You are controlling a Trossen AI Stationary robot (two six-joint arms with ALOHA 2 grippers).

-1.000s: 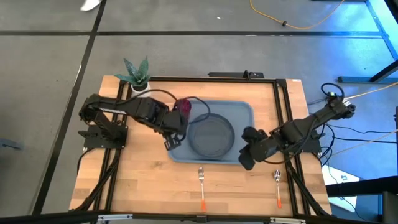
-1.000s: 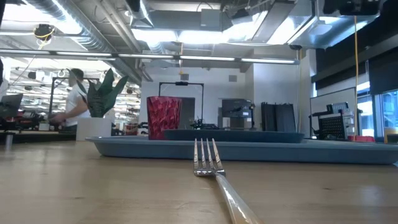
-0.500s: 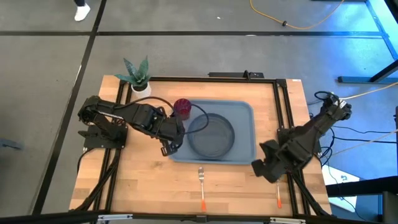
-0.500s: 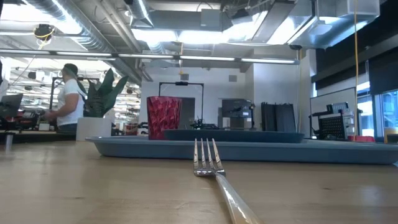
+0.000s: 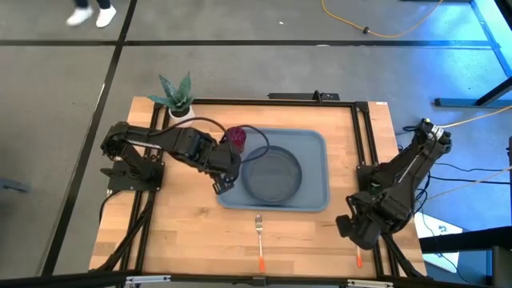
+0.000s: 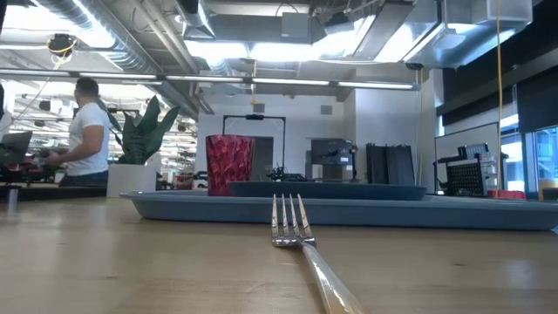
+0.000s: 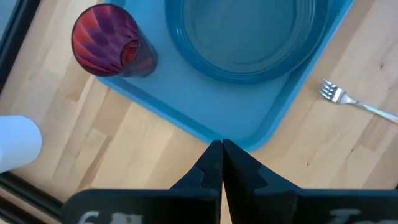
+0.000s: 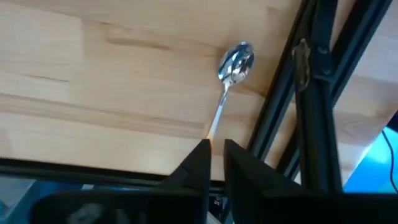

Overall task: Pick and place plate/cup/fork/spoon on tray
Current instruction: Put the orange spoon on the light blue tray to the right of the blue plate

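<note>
A potted plant point(image 5: 176, 96) stands at the table's far left corner. On the tray point(image 5: 316, 196) sit the plate point(image 5: 272, 174) and, at its far left corner, the cup point(image 5: 236, 136). The fork point(image 5: 259, 240) lies on the wood just near of the tray. The spoon point(image 8: 231, 78) lies at the near right, beside the black frame rail point(image 8: 314, 93). The right gripper point(image 8: 216, 149) hovers over the spoon's handle, fingers slightly parted, holding nothing. The left gripper point(image 7: 221, 149) hangs over the tray's near left corner, closed and empty.

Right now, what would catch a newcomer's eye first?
The light-blue tray mid-table, already holding the plate and red cup. The fork lies on bare wood in front of it. The right claw, slightly parted, hovers over the spoon at the table's right edge.
</note>
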